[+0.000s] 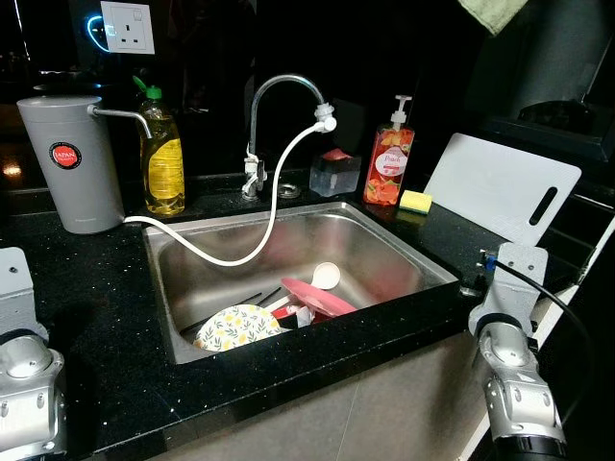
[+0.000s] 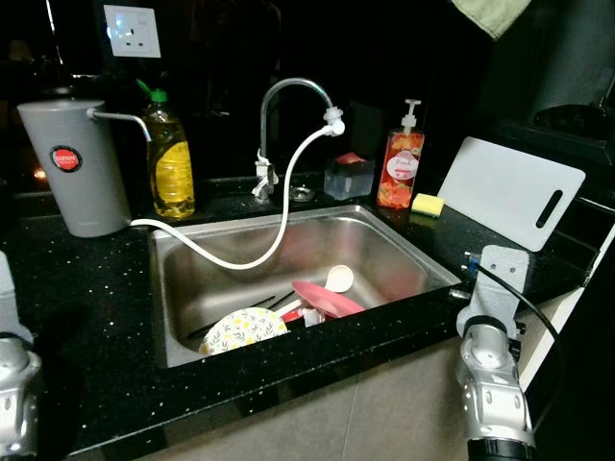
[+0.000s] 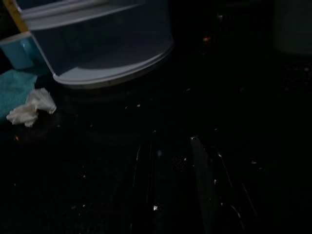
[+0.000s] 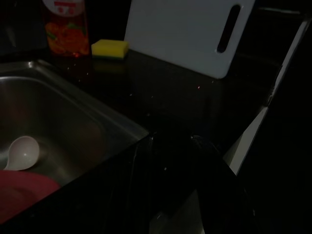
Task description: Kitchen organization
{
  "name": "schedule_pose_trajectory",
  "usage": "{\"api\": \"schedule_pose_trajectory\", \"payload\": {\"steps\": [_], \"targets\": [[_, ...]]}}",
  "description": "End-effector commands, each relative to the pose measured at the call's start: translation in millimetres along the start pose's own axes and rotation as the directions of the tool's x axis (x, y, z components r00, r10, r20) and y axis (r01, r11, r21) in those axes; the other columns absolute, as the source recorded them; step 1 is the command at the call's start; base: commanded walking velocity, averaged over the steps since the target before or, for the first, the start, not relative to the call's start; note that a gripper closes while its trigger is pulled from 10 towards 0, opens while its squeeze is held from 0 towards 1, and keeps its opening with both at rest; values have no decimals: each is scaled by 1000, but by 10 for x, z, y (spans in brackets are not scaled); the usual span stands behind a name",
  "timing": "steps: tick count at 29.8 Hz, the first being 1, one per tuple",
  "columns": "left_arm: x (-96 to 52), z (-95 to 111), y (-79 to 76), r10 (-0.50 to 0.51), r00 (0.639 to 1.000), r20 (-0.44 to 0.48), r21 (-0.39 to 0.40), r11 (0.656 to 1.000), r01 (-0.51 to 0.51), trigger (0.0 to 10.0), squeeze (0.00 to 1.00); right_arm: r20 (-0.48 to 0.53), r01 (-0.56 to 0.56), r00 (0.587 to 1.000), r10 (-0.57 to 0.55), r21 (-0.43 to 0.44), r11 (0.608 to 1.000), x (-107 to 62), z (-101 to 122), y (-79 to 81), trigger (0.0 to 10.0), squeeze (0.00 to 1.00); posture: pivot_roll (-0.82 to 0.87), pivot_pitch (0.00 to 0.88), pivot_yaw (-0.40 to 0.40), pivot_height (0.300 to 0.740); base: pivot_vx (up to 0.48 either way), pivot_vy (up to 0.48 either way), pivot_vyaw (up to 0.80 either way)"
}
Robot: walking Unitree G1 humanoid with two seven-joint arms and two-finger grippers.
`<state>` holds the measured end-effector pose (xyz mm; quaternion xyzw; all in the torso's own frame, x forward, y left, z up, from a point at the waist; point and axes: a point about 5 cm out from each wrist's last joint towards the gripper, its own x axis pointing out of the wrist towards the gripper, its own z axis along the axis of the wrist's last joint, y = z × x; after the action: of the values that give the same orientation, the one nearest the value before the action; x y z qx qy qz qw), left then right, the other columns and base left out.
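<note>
both our arms hang low at the counter edge, left gripper (image 3: 170,185) and right gripper (image 4: 170,190) too dark for us to tell their fingers. we judge nothing is begun: the floral plate (image 1: 235,327), pink plate (image 1: 317,296) and white spoon (image 1: 325,277) lie in the sink (image 1: 404,245), so next we reach in. the grey canister (image 1: 69,163) reads "japan".
</note>
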<state>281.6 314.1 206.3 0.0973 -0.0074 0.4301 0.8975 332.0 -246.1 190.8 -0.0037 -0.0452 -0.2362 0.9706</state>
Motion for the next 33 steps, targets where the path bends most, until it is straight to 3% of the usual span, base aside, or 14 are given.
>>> {"api": "schedule_pose_trajectory", "payload": {"steps": [1,5,9,19,30,33], "targets": [[-24,13,-19,9,1000,17,16,1000,-10,10000,0,-38,20,999,-19,13,1000,11,-57,-12,10000,0,-32,0,-76,740,0,0,0],[-44,39,-43,12,999,32,40,999,-13,10000,0,-98,29,995,-24,52,998,-18,-158,37,10000,0,-29,0,-84,740,0,0,0],[-14,-8,5,35,998,-49,-23,999,-36,10000,0,-189,65,981,-49,79,995,-79,-336,79,10000,0,-17,0,-84,740,0,0,0],[8,-48,63,56,993,-107,-68,996,-63,10000,0,-187,75,981,-57,89,993,-34,-316,66,10000,0,-14,0,-88,740,0,0,0],[3,5,94,68,996,-58,-41,997,-71,10000,0,-169,47,985,-32,85,995,-31,-255,113,10000,0,-28,0,-101,740,0,0,0],[-25,100,17,6,999,39,-7,1000,-5,10000,0,-91,-14,996,23,100,995,-36,-130,180,10000,0,-37,0,-99,740,0,0,0]]}}
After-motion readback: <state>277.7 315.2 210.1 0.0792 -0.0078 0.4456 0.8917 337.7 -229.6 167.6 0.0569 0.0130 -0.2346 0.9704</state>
